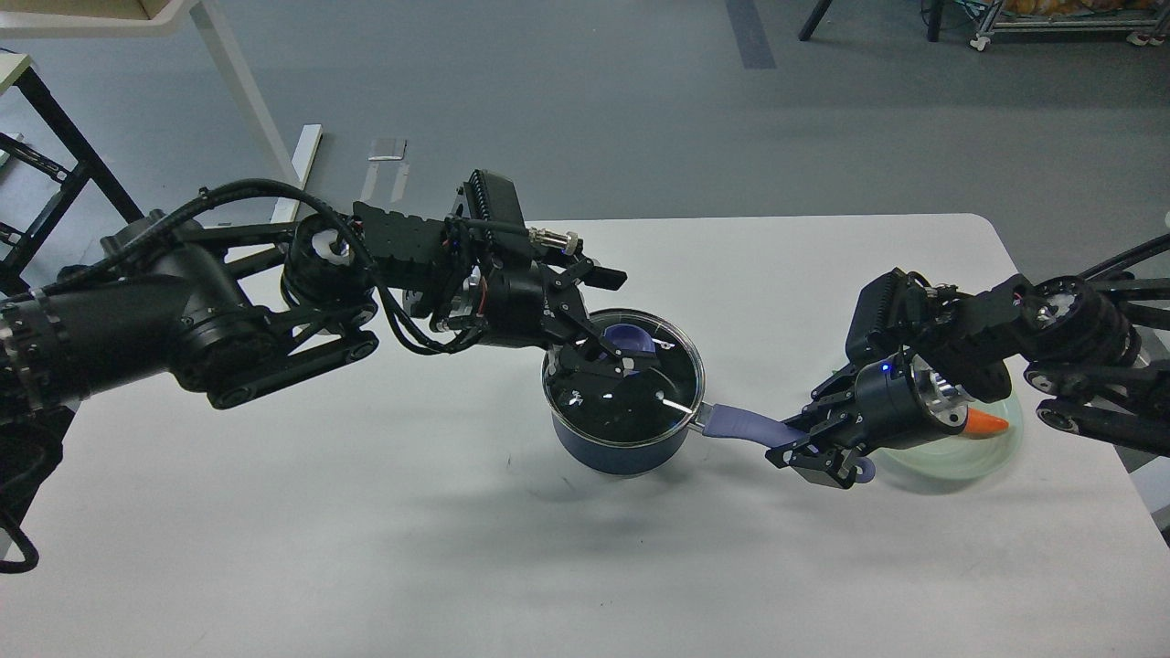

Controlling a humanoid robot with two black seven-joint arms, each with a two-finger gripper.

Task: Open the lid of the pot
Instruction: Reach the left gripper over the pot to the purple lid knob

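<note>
From the head view, I have the pot [622, 439] sitting near the middle of the white table [366, 548], with the lid [626, 379] seated on its rim, so the lid is not yet off. My left gripper [611, 355] is over the lid, its fingers apart, one raised on the far side and the other low over the glass, with the purple-blue knob [632, 340] showing between them. I cannot tell from here whether either pad is touching the knob. My right gripper [804, 443] is clamped on the pot's lavender handle [745, 425] near its looped end, which pokes out just below the fingers, so that arm is steadying the pot.

I judge the step in hand to be the grasp on the knob. The next move calls for bringing the left fingers together squarely on the knob, then lifting straight up so the steel rim clears the pot evenly, while the right arm holds the handle firm. The knob is small and rounded, so an off-centre pinch could slip.

Behind my right wrist a pale green plate [960, 457] lies on the right side of the table, with an orange, carrot-like piece [987, 423] on it.

I can read no brand, label or writing anywhere in this view.
</note>
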